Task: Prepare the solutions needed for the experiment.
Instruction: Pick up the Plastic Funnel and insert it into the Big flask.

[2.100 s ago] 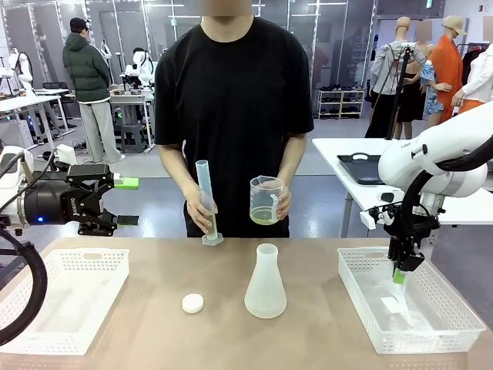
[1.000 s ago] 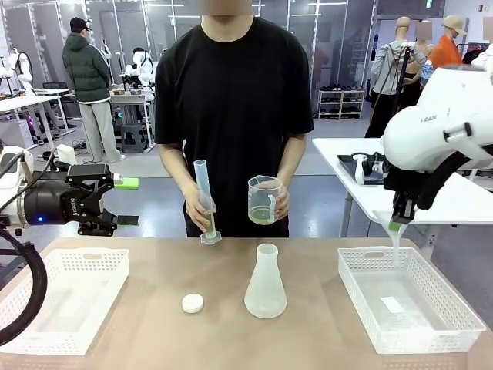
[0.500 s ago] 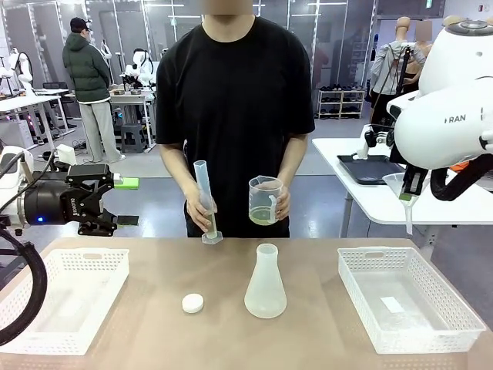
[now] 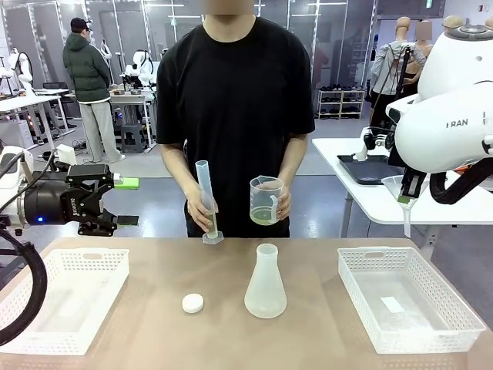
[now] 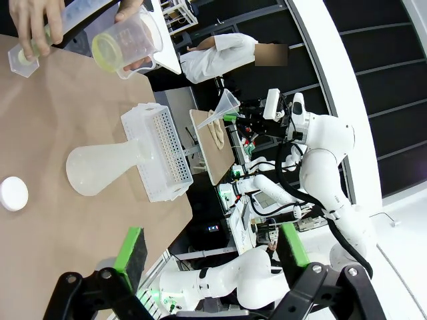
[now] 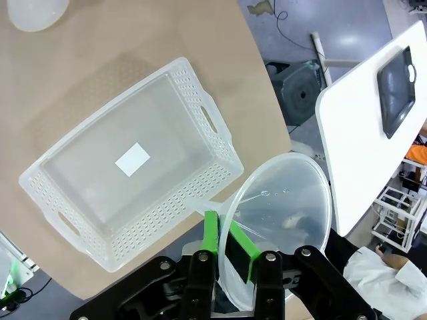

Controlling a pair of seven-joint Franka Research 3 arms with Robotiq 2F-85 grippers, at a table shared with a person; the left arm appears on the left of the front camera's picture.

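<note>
The right tool (image 6: 223,235) pinched a funnel (image 6: 280,207) by its rim, high near the right edge of the surface (image 4: 316,339), probably for the flask (image 4: 266,287), the left tool (image 4: 123,202) gaped wide, and the yellow-green liquid (image 4: 263,216) sat in the person's cup (image 4: 266,193) over the far edge.

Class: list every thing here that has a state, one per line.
Left tool: open, holding nothing.
Right tool: shut on funnel rim.
Flask: upright, uncapped.
Cap: lying loose on table.
Beaker: in person's left hand, holds yellow-green solution.
Cylinder: tilted, in person's right hand.
</note>
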